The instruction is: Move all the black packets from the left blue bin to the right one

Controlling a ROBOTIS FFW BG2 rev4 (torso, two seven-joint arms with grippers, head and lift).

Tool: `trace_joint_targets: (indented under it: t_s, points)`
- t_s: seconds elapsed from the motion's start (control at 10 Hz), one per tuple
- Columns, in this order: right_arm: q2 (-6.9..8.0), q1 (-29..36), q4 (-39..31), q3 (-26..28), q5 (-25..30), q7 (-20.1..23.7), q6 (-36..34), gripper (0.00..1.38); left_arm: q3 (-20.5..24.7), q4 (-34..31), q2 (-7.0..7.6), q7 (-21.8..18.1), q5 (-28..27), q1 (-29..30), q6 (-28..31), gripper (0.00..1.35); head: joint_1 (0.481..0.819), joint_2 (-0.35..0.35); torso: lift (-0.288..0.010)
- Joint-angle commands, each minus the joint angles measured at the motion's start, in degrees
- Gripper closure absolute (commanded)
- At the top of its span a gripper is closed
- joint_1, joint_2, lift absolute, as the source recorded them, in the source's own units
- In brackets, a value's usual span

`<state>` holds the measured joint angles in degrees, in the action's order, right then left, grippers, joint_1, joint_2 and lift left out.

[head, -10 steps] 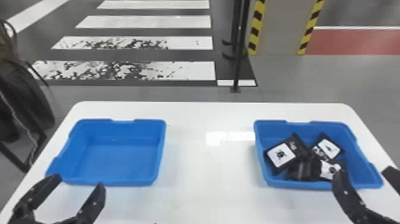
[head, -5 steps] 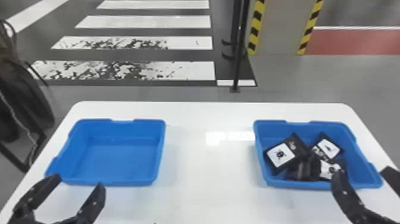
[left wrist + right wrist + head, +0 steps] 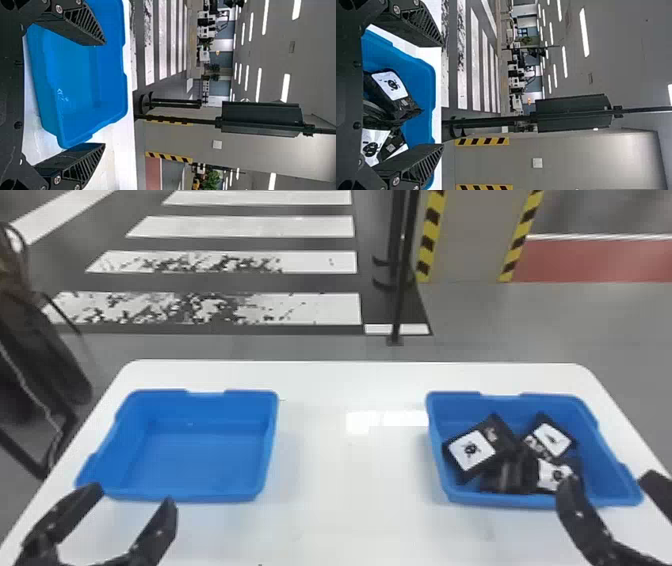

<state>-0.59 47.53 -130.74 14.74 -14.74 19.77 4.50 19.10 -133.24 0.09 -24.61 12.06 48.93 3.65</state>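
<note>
Where flat, white-labelled black packets (image 3: 472, 450) overlap, their count is unclear; the black left claw (image 3: 132, 495) and matching right claw (image 3: 609, 478) hang spread, empty

Table (image 3: 325, 510): smooth, glossy | left bin (image 3: 195, 465), right bin (image 3: 500, 499): smooth plastic | black packets (image 3: 471, 450): creased plastic — shiny

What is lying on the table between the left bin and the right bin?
No packet lies there: between the left bin and the right bin, the head view shows bare white table, with a bright reflection on it.
</note>
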Motion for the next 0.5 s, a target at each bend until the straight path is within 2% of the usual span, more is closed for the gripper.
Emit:
trace_joint_targets:
  t_s: [0.0, 0.4]
  points:
    - [-0.03, 0.00, 0.03, 0.00, -0.11, 0.00, 0.00, 0.13, -0.02, -0.01, -0.24, 0.00, 0.05, 0.00, 0.00, 0.13, 0.695, 0.020, -0.140]
    - [0.06, 0.00, 0.17, -0.11, -0.11, 0.00, 0.00, 0.13, -0.02, 0.14, -0.24, 0.00, 0.17, 0.00, 0.14, 0.13, 0.695, 0.022, -0.140]
